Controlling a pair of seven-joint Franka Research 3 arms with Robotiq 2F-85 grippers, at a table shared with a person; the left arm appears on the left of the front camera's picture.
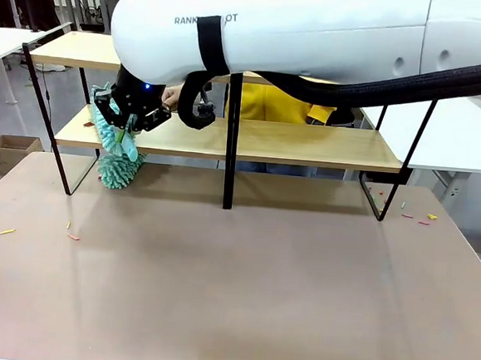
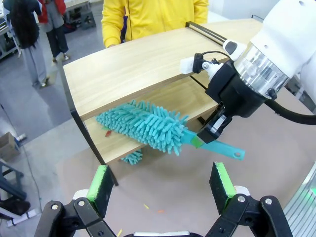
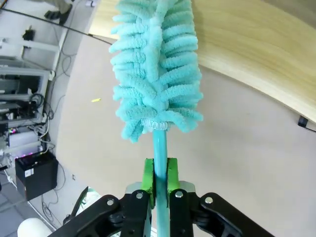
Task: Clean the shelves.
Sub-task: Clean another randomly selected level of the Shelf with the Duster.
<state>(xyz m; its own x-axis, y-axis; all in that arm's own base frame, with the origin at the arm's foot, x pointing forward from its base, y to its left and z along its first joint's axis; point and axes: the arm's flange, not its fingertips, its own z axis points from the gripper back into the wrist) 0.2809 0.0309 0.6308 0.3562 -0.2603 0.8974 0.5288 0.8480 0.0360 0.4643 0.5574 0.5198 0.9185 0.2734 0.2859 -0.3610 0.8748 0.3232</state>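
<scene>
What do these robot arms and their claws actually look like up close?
The arms are smooth white shells; the right arm carries grey lettering, a black strap and a thick black ribbed cable. A silver ring joins it to the black right gripper. The left gripper is black too, with bolted linkages. Both have two fingers tipped with bright green pads.

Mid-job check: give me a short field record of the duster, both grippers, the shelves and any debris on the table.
tool: teal fluffy microfibre duster with a teal plastic handle
right gripper: right gripper shut on the duster's handle
duster position: head at the left end of the lower board, partly hanging past its edge
left gripper: left gripper open, holding nothing, apart from the duster
shelves: two-tier light-wood shelves in a black metal frame
debris: small coloured scraps on the brown tabletop
person: yellow-clad person behind the shelves
</scene>
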